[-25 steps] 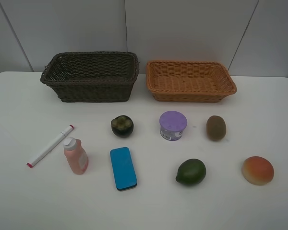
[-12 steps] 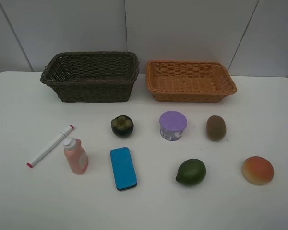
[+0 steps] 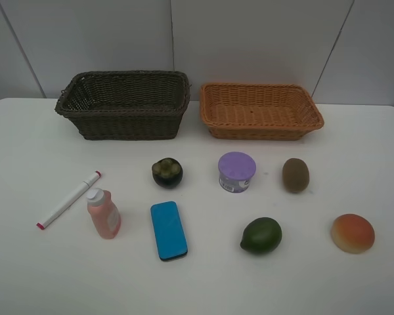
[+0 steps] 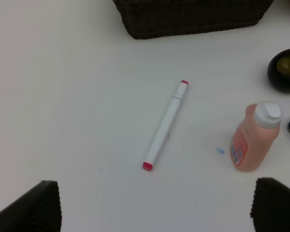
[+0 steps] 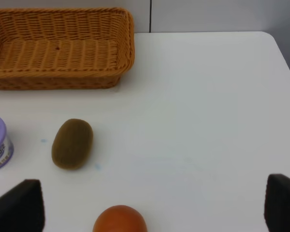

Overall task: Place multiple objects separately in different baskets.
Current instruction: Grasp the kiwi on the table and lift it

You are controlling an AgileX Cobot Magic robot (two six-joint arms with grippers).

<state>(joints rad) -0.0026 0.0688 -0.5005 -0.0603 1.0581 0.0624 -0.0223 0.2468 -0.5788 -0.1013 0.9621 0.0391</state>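
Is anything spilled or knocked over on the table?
Nothing looks spilled or broken. The pink bottle stands upright, cap on; the dark basket and the orange basket sit level. One tiny blue speck lies on the table beside the bottle.

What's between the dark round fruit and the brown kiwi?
The purple-lidded tub stands between the mangosteen and the kiwi, as the exterior high view shows.

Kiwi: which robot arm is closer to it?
Right. The kiwi lies ahead of the right fingers; the left fingers face the marker and pink bottle, kiwi out of view.
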